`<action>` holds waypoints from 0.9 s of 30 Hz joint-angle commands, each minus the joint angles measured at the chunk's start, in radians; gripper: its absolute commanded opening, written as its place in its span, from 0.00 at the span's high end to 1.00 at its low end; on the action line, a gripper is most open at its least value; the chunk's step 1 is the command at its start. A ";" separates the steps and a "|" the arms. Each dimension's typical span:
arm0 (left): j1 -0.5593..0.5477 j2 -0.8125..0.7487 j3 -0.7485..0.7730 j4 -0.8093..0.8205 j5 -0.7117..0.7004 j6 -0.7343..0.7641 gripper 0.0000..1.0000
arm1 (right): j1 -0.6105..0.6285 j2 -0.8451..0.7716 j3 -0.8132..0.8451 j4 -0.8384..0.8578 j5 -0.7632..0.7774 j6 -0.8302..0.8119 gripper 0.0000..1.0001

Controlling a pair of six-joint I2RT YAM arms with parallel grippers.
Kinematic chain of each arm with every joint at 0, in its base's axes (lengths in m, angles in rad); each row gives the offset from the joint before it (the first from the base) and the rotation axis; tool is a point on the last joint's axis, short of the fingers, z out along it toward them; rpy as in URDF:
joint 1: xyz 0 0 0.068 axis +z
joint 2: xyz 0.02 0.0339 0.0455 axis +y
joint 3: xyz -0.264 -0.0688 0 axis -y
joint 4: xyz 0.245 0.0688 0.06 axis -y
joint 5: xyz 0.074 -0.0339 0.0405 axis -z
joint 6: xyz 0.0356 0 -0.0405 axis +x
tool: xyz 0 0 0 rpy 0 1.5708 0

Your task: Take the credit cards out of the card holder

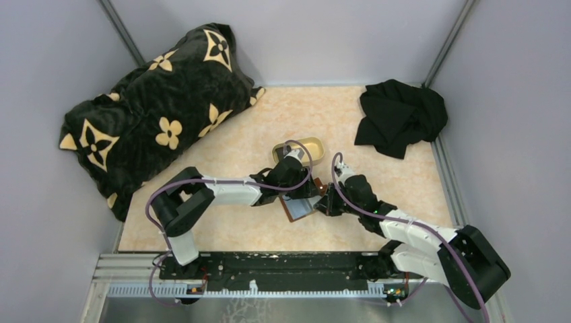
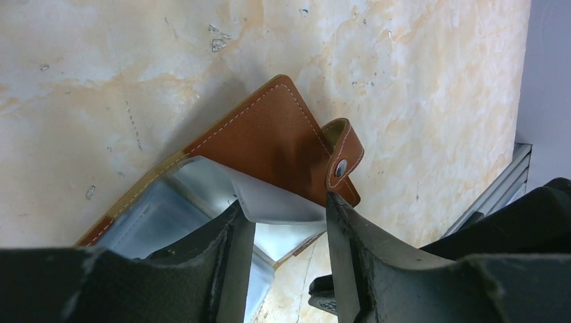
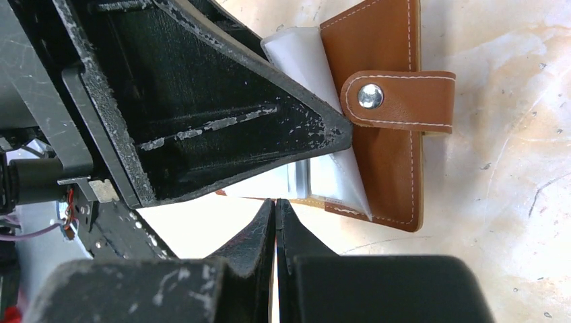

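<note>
The card holder (image 1: 300, 210) lies open on the marbled table between both arms. Its brown flap (image 2: 269, 134) carries a snap strap (image 3: 397, 97), and the inside is pale blue-grey. A frosted plastic sleeve (image 2: 283, 202) sticks up from the pale inside and lies across the gap at the tips of my left gripper (image 2: 283, 217). That gripper's jaws stand apart over the holder. My right gripper (image 3: 275, 202) is shut with nothing visible between its fingers, its tips at the holder's brown edge (image 3: 384, 155). Any cards are hidden.
A tan oval tray (image 1: 316, 142) sits just beyond the left gripper. A crumpled black cloth (image 1: 400, 114) lies at the back right, and a large black patterned cushion (image 1: 155, 114) fills the back left. Grey walls close in the sides.
</note>
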 commanded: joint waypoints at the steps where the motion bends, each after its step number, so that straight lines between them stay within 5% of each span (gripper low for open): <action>1: -0.004 0.014 0.038 -0.008 0.002 0.023 0.51 | 0.002 0.005 0.053 0.018 0.026 -0.018 1.00; 19: -0.004 -0.107 0.030 -0.094 -0.021 0.068 0.49 | -0.078 0.254 0.178 0.109 0.091 -0.094 1.00; 27: -0.004 -0.212 -0.083 -0.147 -0.074 0.031 0.48 | -0.093 0.345 0.186 0.119 0.063 -0.116 1.00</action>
